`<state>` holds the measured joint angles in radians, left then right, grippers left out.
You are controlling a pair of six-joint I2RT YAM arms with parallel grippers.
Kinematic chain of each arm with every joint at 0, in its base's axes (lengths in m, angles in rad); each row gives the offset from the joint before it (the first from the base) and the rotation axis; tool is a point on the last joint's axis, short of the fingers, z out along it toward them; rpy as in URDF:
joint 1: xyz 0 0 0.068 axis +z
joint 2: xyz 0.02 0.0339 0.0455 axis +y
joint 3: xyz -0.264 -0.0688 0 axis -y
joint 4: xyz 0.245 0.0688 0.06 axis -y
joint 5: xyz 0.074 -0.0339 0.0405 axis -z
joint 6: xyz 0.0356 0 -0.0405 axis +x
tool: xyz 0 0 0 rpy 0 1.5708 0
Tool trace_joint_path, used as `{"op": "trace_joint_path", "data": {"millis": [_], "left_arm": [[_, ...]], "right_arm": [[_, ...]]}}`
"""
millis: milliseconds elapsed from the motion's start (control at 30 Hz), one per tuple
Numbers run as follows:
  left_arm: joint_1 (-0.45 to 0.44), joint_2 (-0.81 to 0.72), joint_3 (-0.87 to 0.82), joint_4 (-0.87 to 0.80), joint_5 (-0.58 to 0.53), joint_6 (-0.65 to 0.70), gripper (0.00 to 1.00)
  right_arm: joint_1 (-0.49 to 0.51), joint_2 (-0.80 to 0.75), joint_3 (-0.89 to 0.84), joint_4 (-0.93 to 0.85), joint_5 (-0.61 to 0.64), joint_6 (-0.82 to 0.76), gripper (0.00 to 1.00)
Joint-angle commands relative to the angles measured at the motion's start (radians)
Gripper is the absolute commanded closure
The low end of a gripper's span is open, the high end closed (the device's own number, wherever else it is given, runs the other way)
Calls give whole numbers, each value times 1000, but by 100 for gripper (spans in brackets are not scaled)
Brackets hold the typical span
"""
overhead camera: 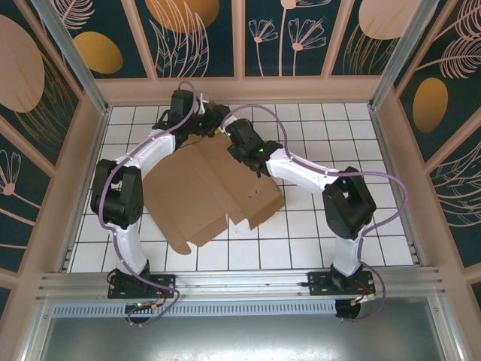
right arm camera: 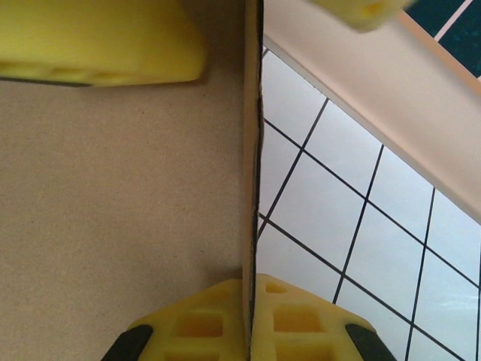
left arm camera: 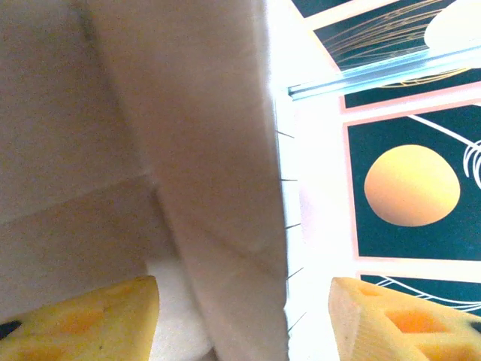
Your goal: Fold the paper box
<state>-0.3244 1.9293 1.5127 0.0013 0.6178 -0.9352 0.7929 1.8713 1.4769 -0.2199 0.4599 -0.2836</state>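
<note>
From the top external view, the paper box (overhead camera: 203, 192) lies as a mostly flat brown die-cut sheet on the white tiled table (overhead camera: 316, 226), left of centre. It spreads from its far edge back toward the 2 arm bases. Both arms reach over it to that far edge, where the left gripper (overhead camera: 208, 120) and the right gripper (overhead camera: 224, 129) sit close together, so neither is clearly nearer. From this height the jaws cannot be read. In the left wrist view, a raised flap (left arm camera: 218, 150) of the sheet stands on edge between the 2 yellow foam fingers (left arm camera: 83, 316). It runs straight away from the camera, closer to the finger on the right of the view, with clear daylight to the other one. The left gripper (left arm camera: 244, 327) therefore straddles the flap at a middling gap and clamps nothing. In the right wrist view, the right gripper (right arm camera: 252, 327) is pinched tight on the thin cardboard edge (right arm camera: 252, 188). That edge runs away along the line between its pads, with the flap's broad face on the left of the view and bare tiles on the right. Further along, the left gripper's fingers (right arm camera: 98, 41) sit 1 on each side of the same flap. The coming move probably turns on that flap lying square between the left jaws, so that closing would seize it.
</note>
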Motion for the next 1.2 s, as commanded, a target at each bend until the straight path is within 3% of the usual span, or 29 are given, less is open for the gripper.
{"op": "trace_joint_path", "data": {"millis": [0,133,233,500,767,867,1033,1100,1167], "left_arm": [[-7,7,33,-27,0,31,38],[-7,6,83,-101,-17,86,38],[-5,30,139,-173,-11,126,44],[12,27,158,-228,-5,156,76],[38,5,111,-188,24,139,95],[44,-10,72,-143,46,121,100],[47,-18,42,-108,67,113,100],[50,-23,26,-87,75,108,100],[55,-26,15,-62,85,99,100]], "right_arm": [[28,4,39,10,62,-36,100],[51,25,62,1,110,-59,100],[76,48,86,-4,152,-87,100],[103,108,152,-44,213,-79,100],[126,128,185,-57,246,-70,100],[124,125,180,-57,249,-68,90],[123,110,156,-40,248,-64,65],[122,90,141,-34,225,-49,42],[124,45,114,-30,145,-29,27]]}}
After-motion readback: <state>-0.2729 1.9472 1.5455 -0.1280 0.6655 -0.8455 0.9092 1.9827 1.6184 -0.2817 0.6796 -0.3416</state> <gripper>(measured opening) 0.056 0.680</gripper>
